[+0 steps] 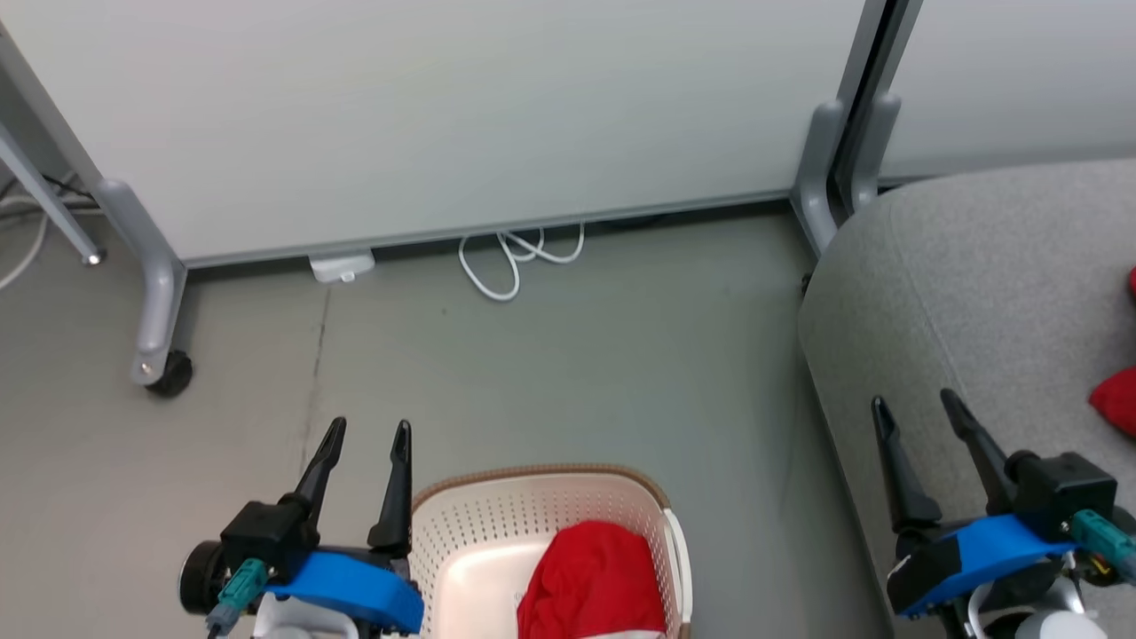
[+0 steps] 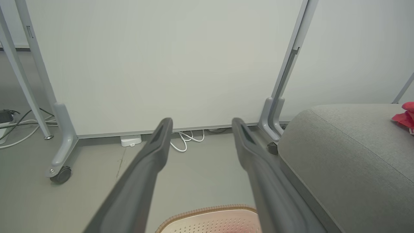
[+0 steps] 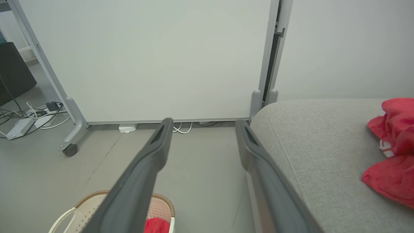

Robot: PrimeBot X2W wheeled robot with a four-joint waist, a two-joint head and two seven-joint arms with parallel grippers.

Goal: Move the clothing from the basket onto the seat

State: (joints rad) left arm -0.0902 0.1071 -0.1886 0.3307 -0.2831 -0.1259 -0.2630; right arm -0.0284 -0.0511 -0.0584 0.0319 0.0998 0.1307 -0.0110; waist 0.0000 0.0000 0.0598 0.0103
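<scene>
Both arms are held low, fingers pointing forward. The left gripper [image 1: 370,424] hangs just left of the cream-white perforated plastic basket [image 1: 497,524] with its brown rim band. The right gripper [image 1: 913,399] hangs over the near edge of the large light grey upholstered seat [image 1: 958,293]. Both pairs of jaws are spread wide and empty. Beyond lie a grey floor [image 1: 577,373], a white wheeled partition panel [image 1: 444,115] and a looped white cable [image 1: 510,257]. One bright red fabric garment [image 1: 593,572] lies bunched in the basket, right of the left jaws. More red clothing [image 1: 1116,399] lies on the seat, right of the right jaws and apart from them.
</scene>
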